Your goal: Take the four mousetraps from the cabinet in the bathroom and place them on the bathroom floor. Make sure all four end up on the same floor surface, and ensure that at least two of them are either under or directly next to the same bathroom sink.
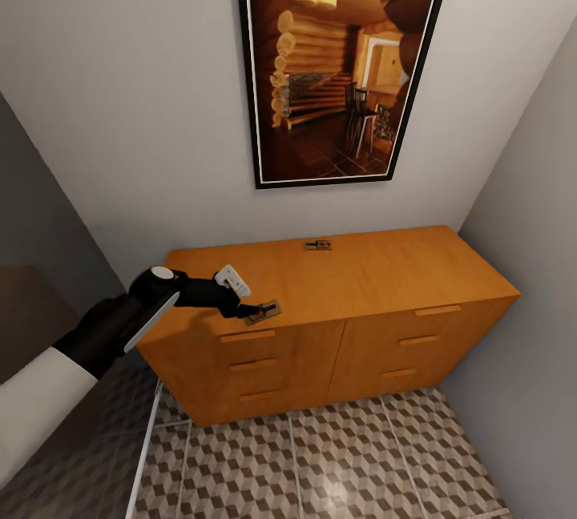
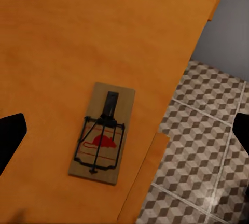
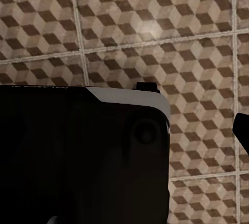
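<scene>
From the head camera, the left gripper (image 1: 255,312) hangs at a mousetrap (image 1: 264,311) by the cabinet (image 1: 377,279) top's front edge; a second mousetrap (image 1: 318,245) sits near the back edge, below a framed picture (image 1: 340,54).

At the left wrist, fingers (image 2: 11,137) spread wide either side: I'd centre, then descend squarely.

The right wrist faces bathroom floor (image 3: 155,22); whether the right gripper is open, I cannot tell.

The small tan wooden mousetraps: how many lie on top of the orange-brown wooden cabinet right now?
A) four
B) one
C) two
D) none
C: the head view shows two small tan wooden mousetraps on the orange-brown wooden cabinet, one near the front edge at the left tool, whose fingers stand apart on either side of it in the left wrist view, and one near the back wall.
</scene>
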You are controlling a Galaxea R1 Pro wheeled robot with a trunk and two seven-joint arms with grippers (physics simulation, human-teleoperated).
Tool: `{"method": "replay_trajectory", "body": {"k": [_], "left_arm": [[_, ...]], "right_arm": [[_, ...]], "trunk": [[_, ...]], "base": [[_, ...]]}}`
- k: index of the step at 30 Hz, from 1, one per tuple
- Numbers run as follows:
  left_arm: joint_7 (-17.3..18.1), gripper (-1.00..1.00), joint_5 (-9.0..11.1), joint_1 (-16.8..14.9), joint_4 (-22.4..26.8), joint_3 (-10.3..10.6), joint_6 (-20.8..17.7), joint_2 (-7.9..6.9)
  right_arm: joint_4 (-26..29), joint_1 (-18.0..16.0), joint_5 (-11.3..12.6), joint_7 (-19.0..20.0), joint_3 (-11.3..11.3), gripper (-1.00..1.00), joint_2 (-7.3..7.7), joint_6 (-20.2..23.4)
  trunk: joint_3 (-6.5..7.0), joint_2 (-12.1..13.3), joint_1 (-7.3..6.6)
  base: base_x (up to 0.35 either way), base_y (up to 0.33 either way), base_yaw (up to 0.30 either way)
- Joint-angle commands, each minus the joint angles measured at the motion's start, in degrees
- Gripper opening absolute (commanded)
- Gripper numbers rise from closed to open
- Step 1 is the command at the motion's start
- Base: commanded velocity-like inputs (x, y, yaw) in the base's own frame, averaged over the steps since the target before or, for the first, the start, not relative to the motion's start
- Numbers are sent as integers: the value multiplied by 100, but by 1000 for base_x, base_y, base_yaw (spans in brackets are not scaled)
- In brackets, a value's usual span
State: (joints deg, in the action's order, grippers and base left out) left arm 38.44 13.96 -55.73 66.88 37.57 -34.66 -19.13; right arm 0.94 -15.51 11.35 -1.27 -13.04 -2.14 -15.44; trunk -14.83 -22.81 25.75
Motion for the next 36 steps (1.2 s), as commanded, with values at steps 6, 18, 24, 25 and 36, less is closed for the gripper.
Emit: {"method": "replay_trajectory", "body": {"k": [6,18,24,25,36], "left_arm": [[-12,100,45,-8,31,-22,-44,-51],[-18,100,38,-8,-21,3,-50,-51],[-24,100,7,-8,-135,52,-48,-23],[-26,100,-1,-8,-167,76,-46,-19],[-30,100,-15,-8,-234,124,-41,-12]], "right_arm": [[-5,-5,50,-13,-49,100,-5,-21],[-6,-5,50,-13,-50,100,-5,-22],[-6,-5,49,-13,-49,100,-5,-24],[-6,-5,50,-13,-49,100,-5,-25],[-5,-5,47,-13,-49,100,-5,-28]], "trunk": [[-11,-11,3],[-11,-11,3],[-11,-11,3],[-11,-11,3],[-11,-11,3]], "base": [[0,0,0],[7,0,0],[114,0,0],[175,0,0],[242,0,0]]}}
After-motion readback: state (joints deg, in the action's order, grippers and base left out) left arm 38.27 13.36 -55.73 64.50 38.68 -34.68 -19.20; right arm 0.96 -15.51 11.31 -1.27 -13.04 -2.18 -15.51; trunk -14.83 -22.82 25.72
